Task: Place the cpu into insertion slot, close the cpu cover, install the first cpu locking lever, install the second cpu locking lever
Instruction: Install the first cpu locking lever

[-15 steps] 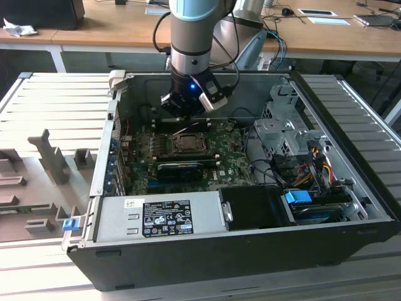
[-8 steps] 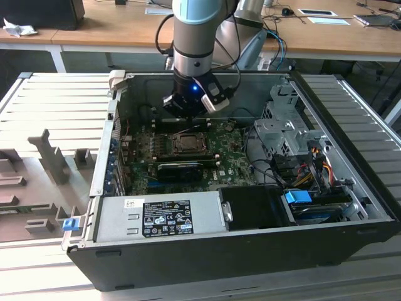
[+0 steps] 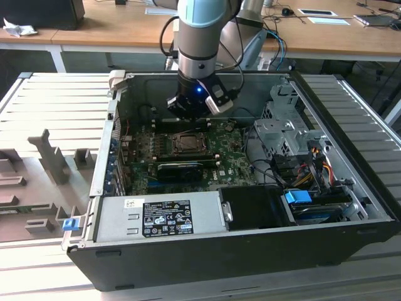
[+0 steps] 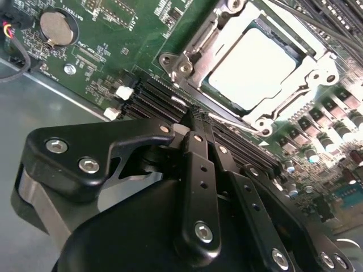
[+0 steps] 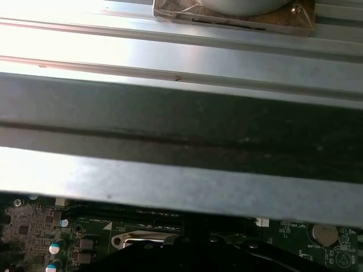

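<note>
My gripper (image 3: 195, 106) hanging just behind the socket

Left to right in the second wrist view: coin battery (image 4: 55, 27), then the cpu (image 4: 253, 69) sitting in the insertion slot (image 4: 193, 48), cpu cover (image 4: 295, 85) down around it. Jaws pinched together, holding nothing.

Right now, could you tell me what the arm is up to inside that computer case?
A robot arm has its pincer lowered into the open computer case, just above the motherboard and close to the insertion slot. In the second wrist view the cpu already sits in the socket, with the cpu cover closed down around it. The pincer's black fingers are drawn together, holding nothing, next to the socket's edge.
</note>
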`<state>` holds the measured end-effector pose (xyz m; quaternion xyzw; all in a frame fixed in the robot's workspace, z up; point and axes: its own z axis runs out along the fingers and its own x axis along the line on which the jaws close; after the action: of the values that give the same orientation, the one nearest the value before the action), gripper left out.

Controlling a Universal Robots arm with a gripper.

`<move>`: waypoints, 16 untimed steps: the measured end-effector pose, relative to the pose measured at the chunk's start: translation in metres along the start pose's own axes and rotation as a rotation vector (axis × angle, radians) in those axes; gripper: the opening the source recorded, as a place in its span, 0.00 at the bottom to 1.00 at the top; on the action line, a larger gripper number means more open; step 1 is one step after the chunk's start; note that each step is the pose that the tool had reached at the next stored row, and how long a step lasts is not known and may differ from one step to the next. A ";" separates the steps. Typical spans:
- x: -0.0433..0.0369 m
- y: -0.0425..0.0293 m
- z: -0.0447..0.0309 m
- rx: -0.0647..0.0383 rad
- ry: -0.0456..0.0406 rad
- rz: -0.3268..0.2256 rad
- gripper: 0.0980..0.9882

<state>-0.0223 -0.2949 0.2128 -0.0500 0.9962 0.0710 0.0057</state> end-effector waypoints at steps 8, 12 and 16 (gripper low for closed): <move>-0.0060 -0.0012 0.0039 0.000 0.0000 0.000 0.01; -0.0058 -0.0031 0.0054 0.000 -0.0001 0.000 0.01; -0.0058 -0.0033 0.0070 0.000 -0.0001 0.000 0.01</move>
<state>-0.0161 -0.2966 0.2056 -0.0500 0.9962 0.0710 0.0057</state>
